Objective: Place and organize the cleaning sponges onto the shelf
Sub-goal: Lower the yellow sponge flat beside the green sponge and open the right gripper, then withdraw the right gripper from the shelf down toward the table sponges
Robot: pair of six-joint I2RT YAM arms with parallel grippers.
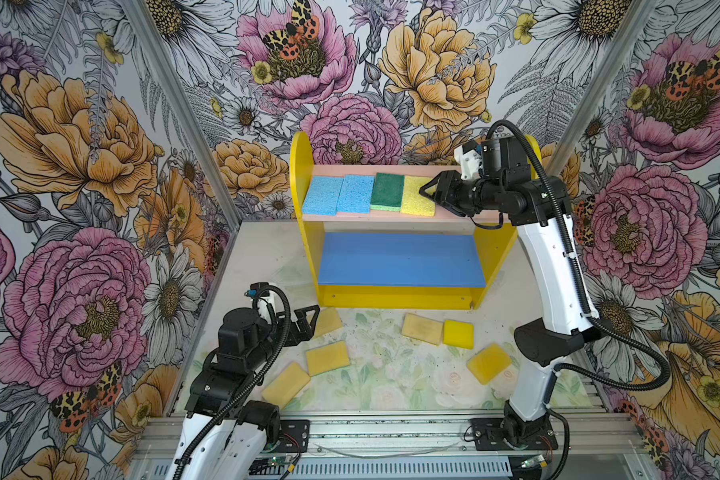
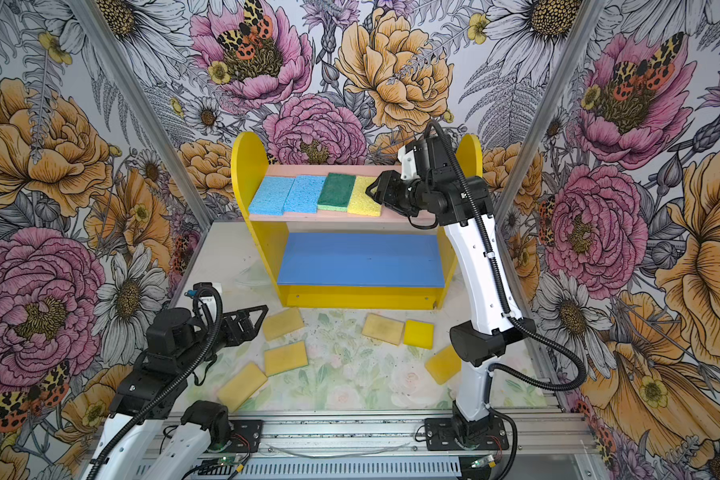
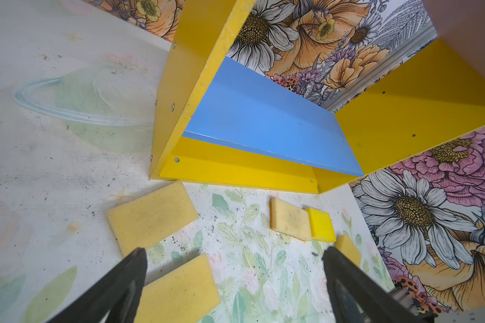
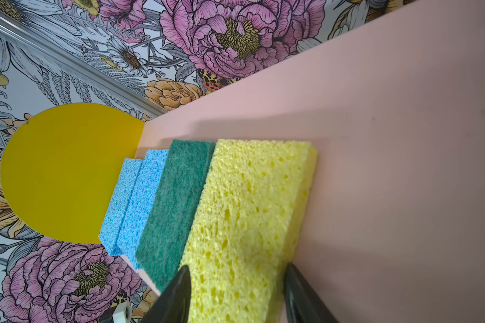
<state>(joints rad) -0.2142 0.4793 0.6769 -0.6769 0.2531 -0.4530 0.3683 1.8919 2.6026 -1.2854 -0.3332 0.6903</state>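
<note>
The shelf [image 1: 302, 166] [image 2: 242, 166] stands at the back. On its pink upper board [image 4: 375, 139] four of the cleaning sponges lie in a row: two light blue [image 1: 322, 195] [image 1: 355, 193], a dark green one [image 1: 387, 192] and a porous pale yellow one [image 1: 414, 197] [image 4: 249, 201]. My right gripper [image 1: 427, 189] [image 2: 371, 191] [image 4: 237, 268] is opening around the pale yellow sponge, one finger on each long side. Several tan-yellow sponges [image 1: 327, 357] [image 1: 422, 328] and a small bright yellow one [image 1: 458, 333] lie on the table. My left gripper [image 1: 312, 318] [image 3: 234, 251] is open and empty beside a tan sponge [image 3: 151, 218].
The blue lower board [image 1: 400, 257] [image 3: 263, 120] carries nothing. Flowered walls close in on three sides. The right arm's white link [image 1: 553, 270] stands next to the shelf's right panel. A metal rail [image 1: 391, 432] runs along the front edge.
</note>
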